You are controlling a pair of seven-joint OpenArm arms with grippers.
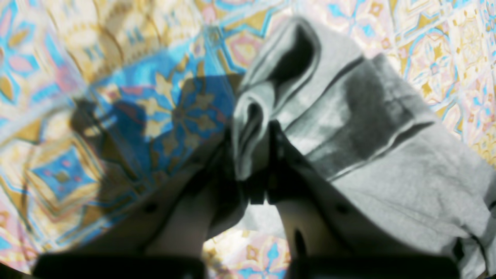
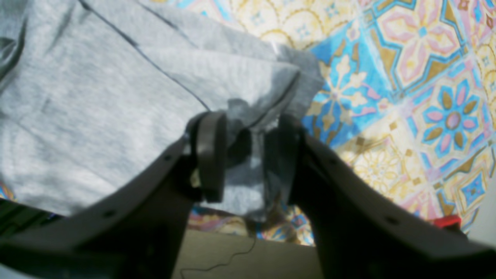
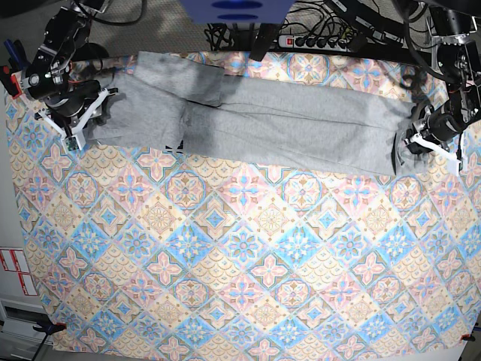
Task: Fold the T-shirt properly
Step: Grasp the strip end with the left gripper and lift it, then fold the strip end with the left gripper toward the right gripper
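The light grey T-shirt point(image 3: 285, 124) lies as a long folded band across the far side of the table, stretched between both arms. My left gripper point(image 3: 406, 147) is at its right end. In the left wrist view the left gripper point(image 1: 254, 155) is shut on a bunched fold of the T-shirt point(image 1: 387, 162), held a little above the cloth. My right gripper point(image 3: 79, 124) is at the shirt's left end. In the right wrist view the right gripper point(image 2: 250, 155) is part open above the end of the T-shirt point(image 2: 97, 108). No lettering shows.
The pastel floral-tile tablecloth point(image 3: 240, 263) covers the whole table in front of the shirt. A power strip and cables point(image 3: 316, 41) lie behind the far edge. The table's left edge point(image 2: 232, 252) shows below the right gripper, and a small red object point(image 2: 445, 221) sits near it.
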